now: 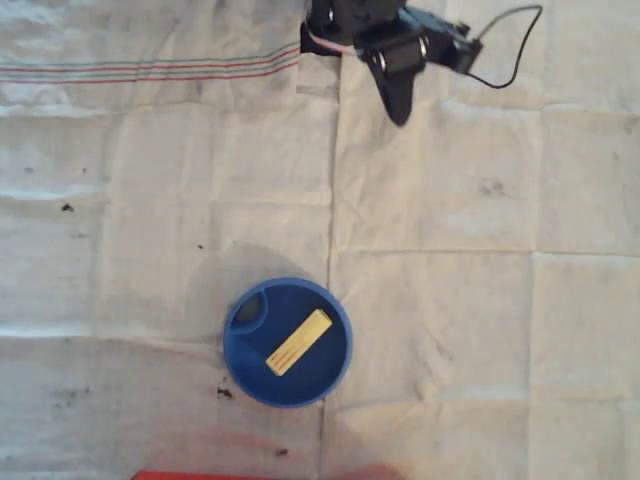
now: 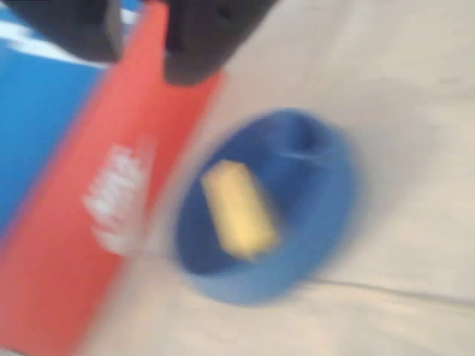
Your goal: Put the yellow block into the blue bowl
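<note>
yellow block (image 1: 299,342) lies flat inside blue bowl (image 1: 288,343), well away from end effector (image 1: 398,105) — long axis diagonal in the overhead view, low-left to up-right. End effector empty — spread or pressed together, can't tell.

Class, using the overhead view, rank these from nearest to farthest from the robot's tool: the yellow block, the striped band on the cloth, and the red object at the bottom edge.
Measured from the tool at the top of the overhead view:
1. Striped band, upper left on the cloth, its right end just beside the arm.
2. Yellow block, lying inside the blue bowl, lower centre.
3. Red object, at the bottom edge.
</note>
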Available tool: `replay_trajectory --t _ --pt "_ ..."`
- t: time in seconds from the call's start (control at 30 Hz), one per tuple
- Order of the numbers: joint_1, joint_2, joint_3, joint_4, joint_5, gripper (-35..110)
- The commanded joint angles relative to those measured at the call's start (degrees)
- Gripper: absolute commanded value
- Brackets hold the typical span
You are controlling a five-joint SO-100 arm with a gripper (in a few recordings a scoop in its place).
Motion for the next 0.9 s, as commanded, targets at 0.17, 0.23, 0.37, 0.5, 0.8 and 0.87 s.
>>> replay_trajectory --t 0.17,0.23,0.37,0.5,0.8,0.87 --pt "0.4 26.1 34.4 -14.3 0.2 0" --pt "0.4 31.1 43.9 -18.3 0.2 0" --pt "0.4 39.4 61.3 -25.9 0.2 0" --pt "0.1 45.3 74.4 -33.0 0.4 0" --pt "0.3 50.1 93.5 -40.0 1.0 0" --pt "0.2 50.1 95.8 -39.9 1.0 0"
